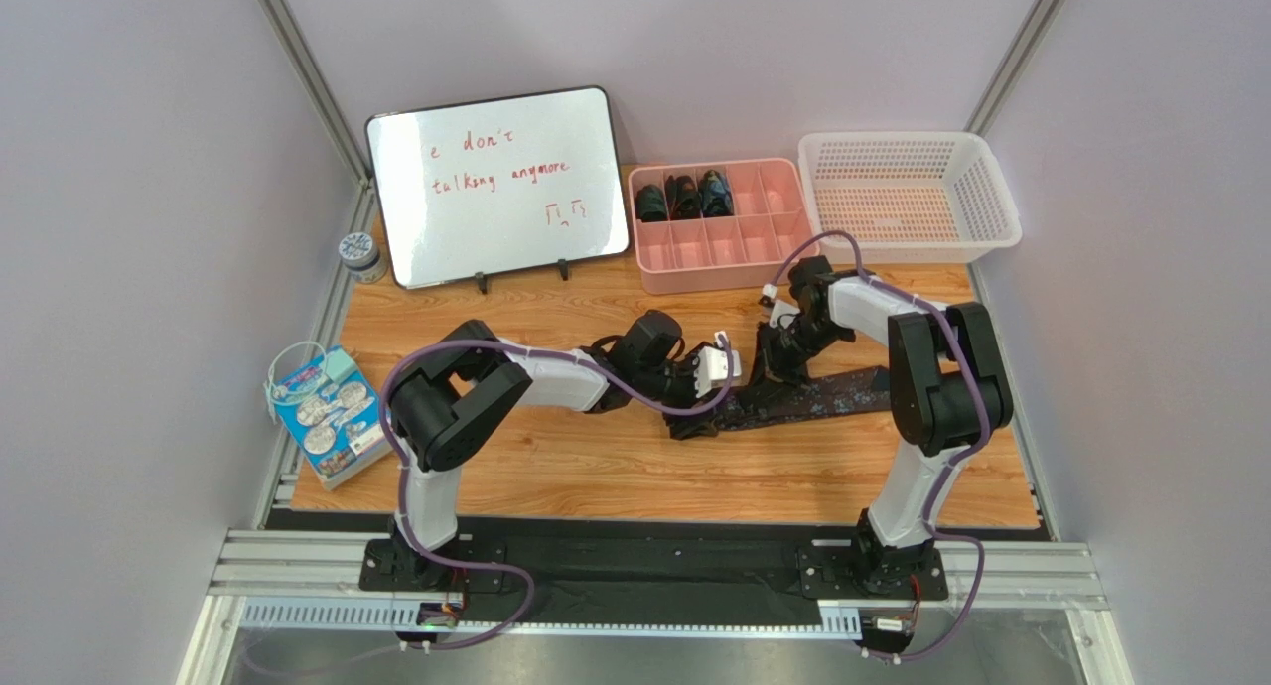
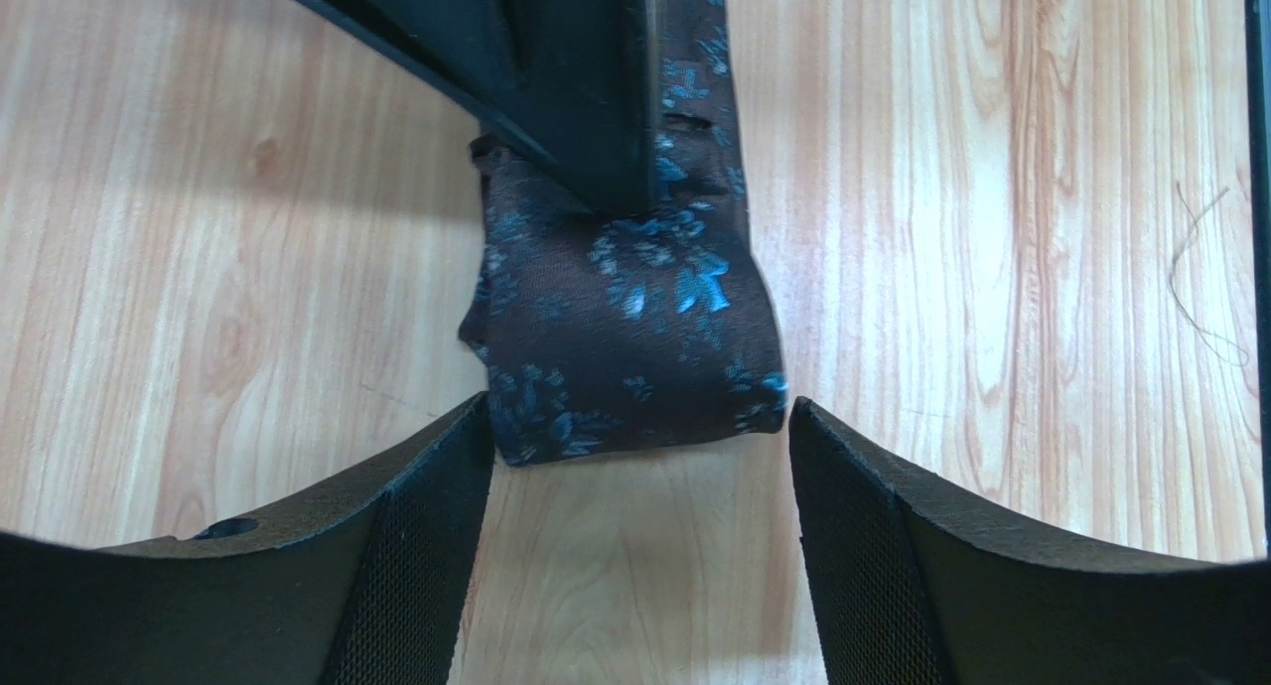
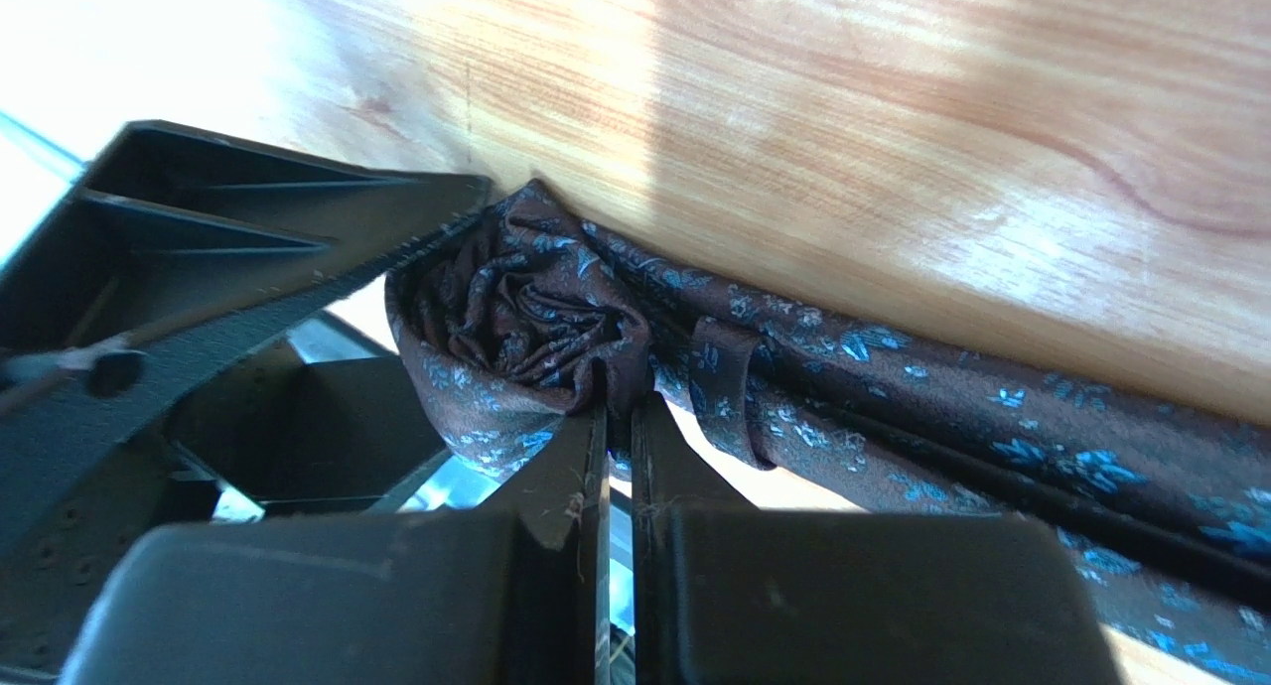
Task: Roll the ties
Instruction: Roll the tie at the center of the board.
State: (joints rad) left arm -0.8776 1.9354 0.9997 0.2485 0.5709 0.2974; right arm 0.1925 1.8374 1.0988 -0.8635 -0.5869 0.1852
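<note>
- Coil of tie (image 3: 522,320), part rolled, sits pinched in the closed right gripper (image 3: 619,420).
- Astride that coil, the left gripper (image 2: 639,425) gapes wide, holding nothing.
- Risk: the single pinch slips and the coil unwinds.

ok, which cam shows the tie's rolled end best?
Right wrist: the roll sits left of centre, spiral layers visible, right hand pinching it. Left wrist sees only its outer side. Top shows the tie small, roll hard to make out.
</note>
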